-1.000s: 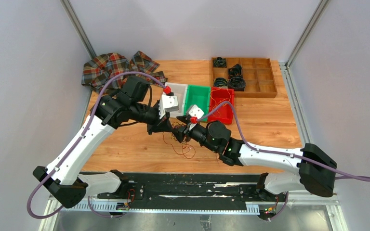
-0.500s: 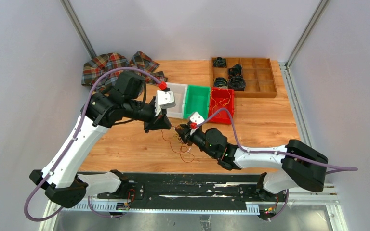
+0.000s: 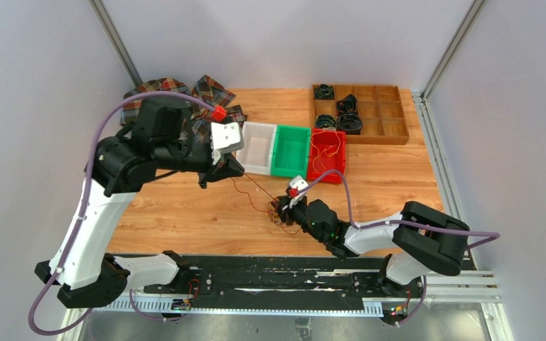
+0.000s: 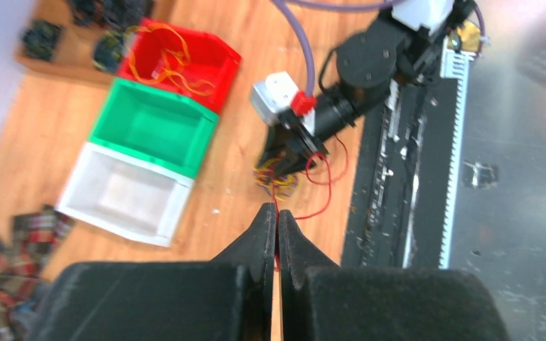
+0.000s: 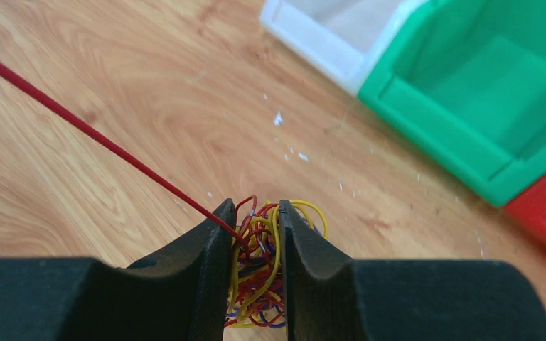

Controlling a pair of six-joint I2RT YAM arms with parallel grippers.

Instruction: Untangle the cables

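Nearest is a black metal rail (image 3: pixel 270 273), scuffed and flecked with white, bolted along the front edge of a tabletop (image 3: pixel 185 213) of warm, grained wood planks. Just past the rail the right hand (image 3: pixel 286 207) reaches low over the wood, its two matte black fingers (image 5: pixel 206 256) pinching the tangle (image 5: pixel 256 277), a small knot of thin glossy yellow, red and purple wires caught between them. From that knot a single red wire (image 3: pixel 252 186) runs straight and taut, up and to the left, to the left hand (image 4: pixel 277 217), whose fingers are pressed together on its end. Beyond stand three smooth plastic bins side by side and touching: white (image 3: pixel 259 148), green (image 3: pixel 291 150), and red (image 3: pixel 325 155) with loose yellow wire (image 4: pixel 167 64) curled inside. Farther back right is a shallow wooden tray (image 3: pixel 391 114) split into square compartments, some holding black coiled cords (image 3: pixel 348 122); at the back left lies a crumpled plaid cloth (image 3: pixel 206 89). Plain pale grey walls (image 3: pixel 284 35) with aluminium corner posts (image 3: pixel 117 42) close in the space. A second ago both hands sat close together in front of the bins with red wire lying in slack loops on the wood; since then the left hand has drawn back toward the cloth, the right has come nearer the rail, and the wire between them has pulled tight.
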